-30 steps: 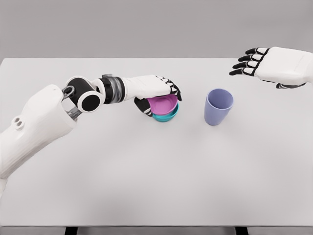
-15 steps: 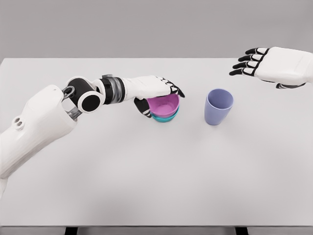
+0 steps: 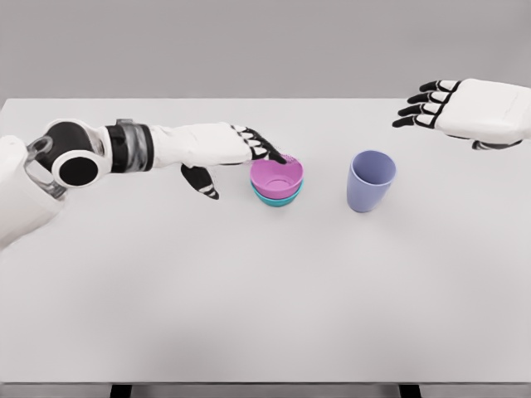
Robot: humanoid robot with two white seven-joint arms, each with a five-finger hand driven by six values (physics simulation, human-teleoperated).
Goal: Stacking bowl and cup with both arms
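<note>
A pink bowl [image 3: 278,175] sits nested in a teal bowl [image 3: 276,198] near the middle of the white table [image 3: 265,282]. My left hand [image 3: 241,162] is just left of the stack, fingers spread, fingertips reaching over the pink rim and thumb hanging apart below; it holds nothing. A lavender cup [image 3: 371,180] stands upright to the right of the bowls. My right hand [image 3: 427,104] hovers open above the table's far right, well clear of the cup.
The table's far edge runs just behind the right hand. Grey wall beyond. Dark table legs [image 3: 121,390] show at the bottom edge.
My left hand has let go of the pink bowl and drawn back to the left, its fingers opening. The bowls stay stacked. The right hand has not moved.
</note>
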